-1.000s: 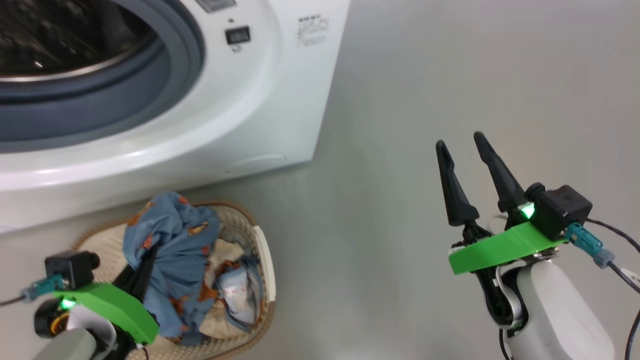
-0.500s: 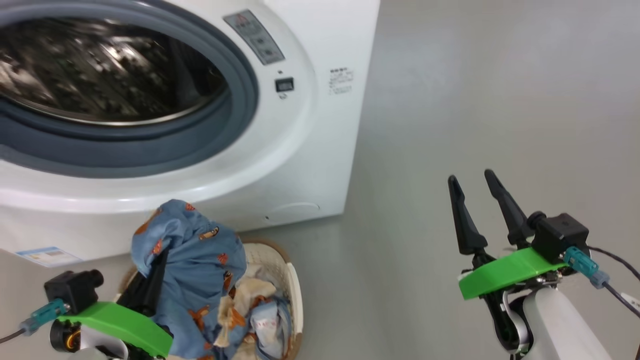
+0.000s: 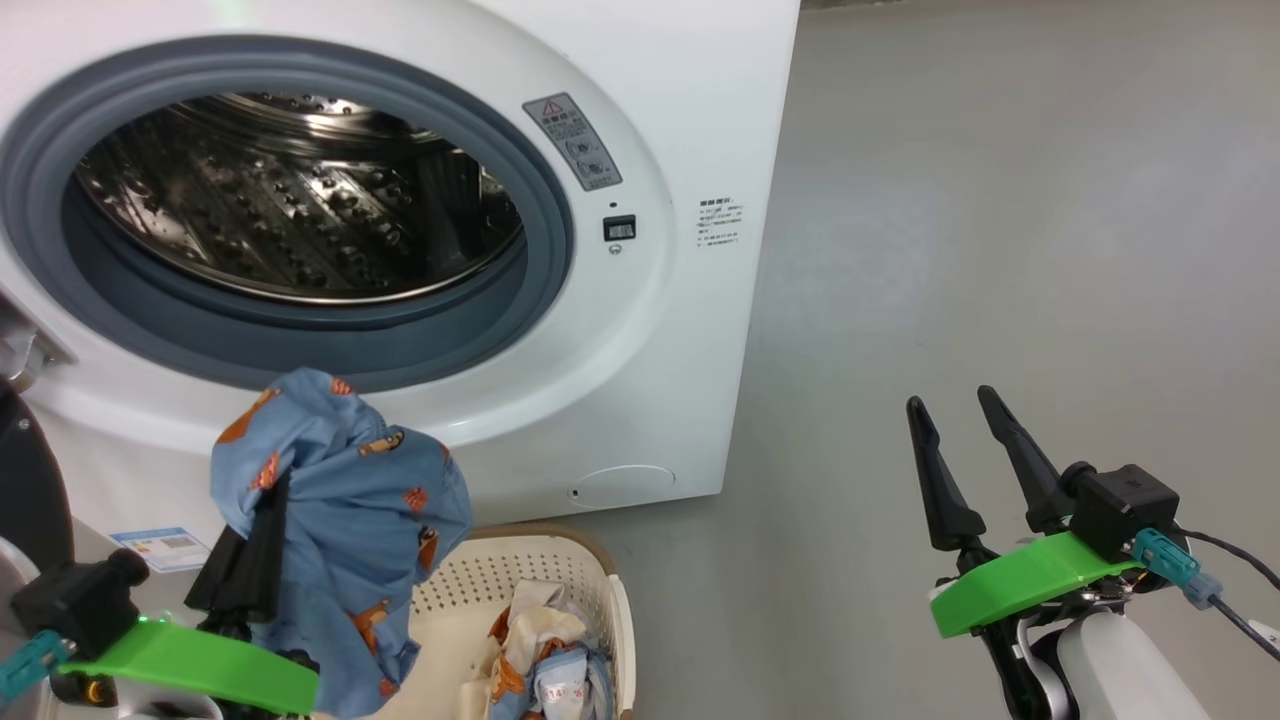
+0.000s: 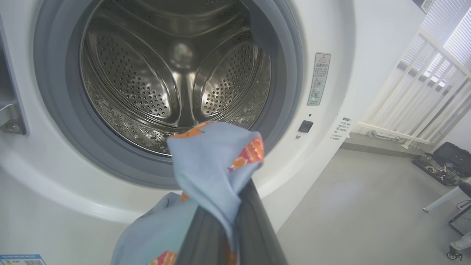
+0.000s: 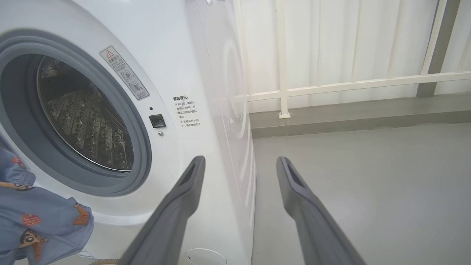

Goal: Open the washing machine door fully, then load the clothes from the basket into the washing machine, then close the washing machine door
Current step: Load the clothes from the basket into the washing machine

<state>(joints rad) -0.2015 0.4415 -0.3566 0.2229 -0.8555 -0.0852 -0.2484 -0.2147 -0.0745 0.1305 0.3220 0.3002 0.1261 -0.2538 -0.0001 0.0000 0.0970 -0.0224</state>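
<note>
**Holding one garment up before the open washing machine**

Pinching a light blue piece of the clothes (image 3: pixel 340 520), orange-brown prints, in the left hand (image 3: pixel 275 510): fingers pressed together on the fabric, cloth draped over them. Hanging it above the basket (image 3: pixel 590 590), just below the grey gasket (image 3: pixel 330 345) of the washing machine (image 3: pixel 640 380). Leaving other pieces (image 3: pixel 545 670), cream and blue, inside the basket on the floor (image 3: pixel 1000 250). Showing bare perforated steel drum (image 3: pixel 300 220); washing machine door (image 3: pixel 25 480) swung aside at far left. Holding right hand (image 3: pixel 950 405) spread, gripping nothing, well apart to the right, above the floor.
</note>
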